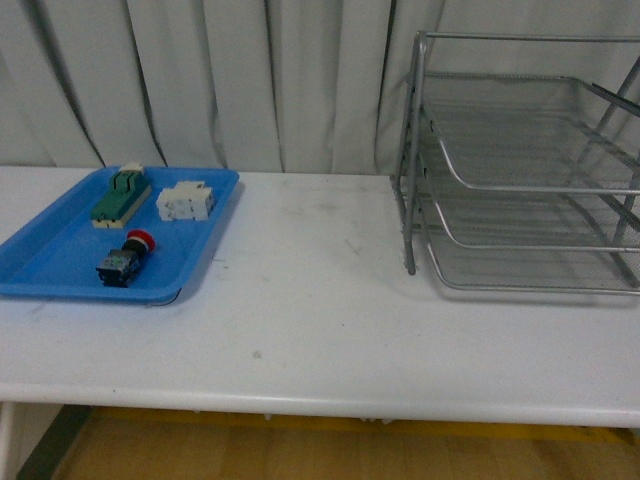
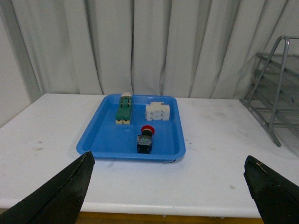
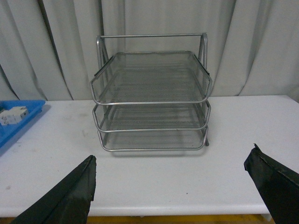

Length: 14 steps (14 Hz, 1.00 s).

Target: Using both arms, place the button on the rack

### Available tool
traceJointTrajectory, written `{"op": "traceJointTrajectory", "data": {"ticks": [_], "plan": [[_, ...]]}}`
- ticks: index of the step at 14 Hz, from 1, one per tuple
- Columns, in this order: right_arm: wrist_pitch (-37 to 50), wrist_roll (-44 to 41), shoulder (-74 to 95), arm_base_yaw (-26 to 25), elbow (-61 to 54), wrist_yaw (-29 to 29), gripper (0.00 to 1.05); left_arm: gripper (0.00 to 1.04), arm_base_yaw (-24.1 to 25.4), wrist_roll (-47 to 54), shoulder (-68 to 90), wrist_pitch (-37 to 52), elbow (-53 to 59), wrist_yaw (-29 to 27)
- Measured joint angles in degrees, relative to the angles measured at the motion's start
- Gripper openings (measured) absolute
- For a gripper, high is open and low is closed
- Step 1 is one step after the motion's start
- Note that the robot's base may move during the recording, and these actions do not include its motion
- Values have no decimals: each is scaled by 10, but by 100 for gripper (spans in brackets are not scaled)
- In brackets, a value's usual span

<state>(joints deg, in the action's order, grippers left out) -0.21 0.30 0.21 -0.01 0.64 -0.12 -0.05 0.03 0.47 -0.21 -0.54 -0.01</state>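
The button [image 2: 145, 138] lies inside the blue tray [image 2: 107, 140], near its front rim, red cap toward the tray's back. The left end effector [image 2: 168, 157], spread wide, faces it. The right end effector [image 3: 173, 156], also spread, faces the rack [image 3: 152, 77], away from the tray.

The button [image 2: 145, 139] is small, with a round red cap on a dark, blocky body. It lies on its side in a blue tray [image 2: 100, 140], straight ahead of the left end effector [image 2: 168, 159], which is spread wide and well apart from it. The dark body is the nearer end and the red cap points away.

The rack [image 3: 152, 93] is silver wire mesh: three stacked tiers in an upright frame with a bar across the top. It stands upright on the white worktop [image 3: 154, 179], directly ahead of the right end effector [image 3: 170, 161], also spread wide. The tiers' open fronts face that end effector, and nothing touches the rack. Rack and button sit well apart.
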Motion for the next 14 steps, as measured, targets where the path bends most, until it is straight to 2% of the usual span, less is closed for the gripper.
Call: {"op": "traceJointTrajectory", "data": {"ticks": [14], "plan": [[0, 0, 0, 0, 0, 0, 98, 98, 0, 0, 0, 0, 0, 0]]}}
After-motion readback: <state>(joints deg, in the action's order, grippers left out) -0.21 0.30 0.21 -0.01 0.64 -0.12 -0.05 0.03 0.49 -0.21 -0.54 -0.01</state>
